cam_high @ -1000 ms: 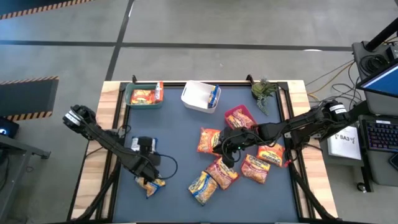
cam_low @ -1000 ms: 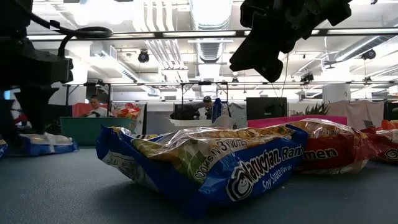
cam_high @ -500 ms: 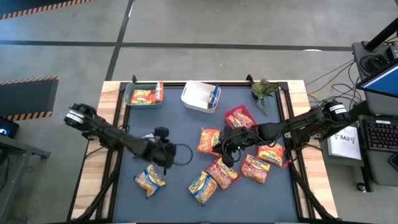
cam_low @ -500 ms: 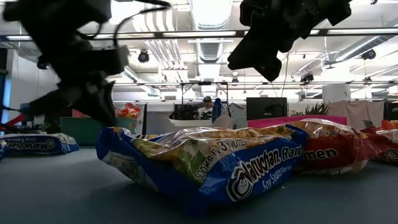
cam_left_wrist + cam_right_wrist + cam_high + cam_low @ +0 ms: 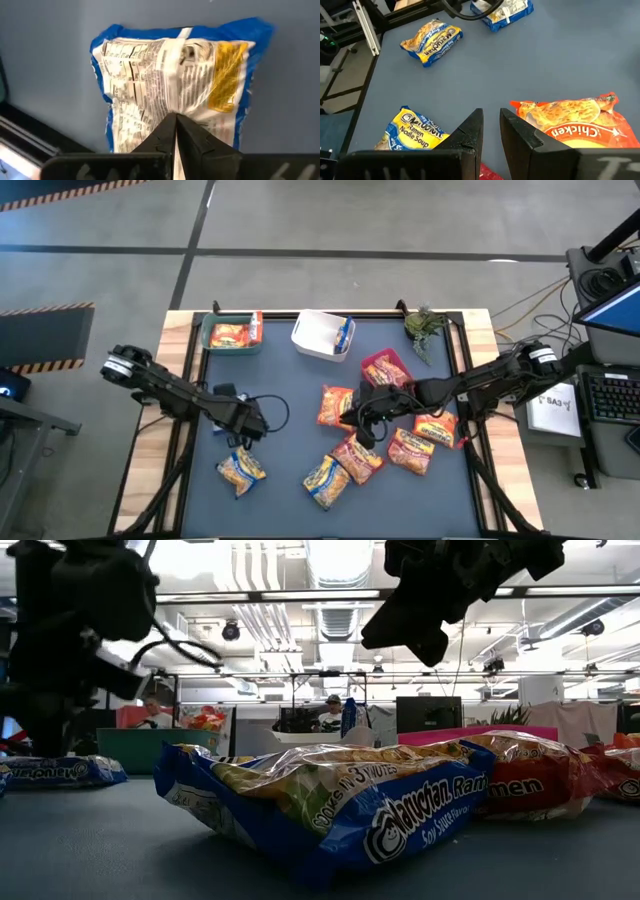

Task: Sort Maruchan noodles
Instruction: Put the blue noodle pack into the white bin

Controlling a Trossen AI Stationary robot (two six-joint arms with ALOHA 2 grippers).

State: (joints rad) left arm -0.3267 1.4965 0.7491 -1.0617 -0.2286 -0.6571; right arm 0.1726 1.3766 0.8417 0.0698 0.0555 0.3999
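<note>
Several Maruchan noodle packets lie flat on the blue mat: orange ones (image 5: 335,405) (image 5: 410,450) and yellow-and-blue ones (image 5: 326,480) (image 5: 241,470). My left gripper (image 5: 244,432) hangs shut and empty above the mat's left part. Its fingertips (image 5: 176,120) stand over a blue-edged packet (image 5: 175,75) that lies printed back up. My right gripper (image 5: 362,417) hovers over the pile. Its fingers (image 5: 491,131) are a narrow gap apart with nothing between them, above an orange packet (image 5: 570,117) and a yellow one (image 5: 415,132).
At the far edge stand a green bin (image 5: 231,333) and a white bin (image 5: 322,335), each with a packet inside. A pink bin (image 5: 386,368) sits behind the pile. A small plant (image 5: 425,325) lies at the far right. Free mat lies between the two arms.
My left gripper has come away from the yellow-and-blue packet at the near left. It went toward the far edge and to the right, then back a little to the left. That packet stays flat on the mat.
</note>
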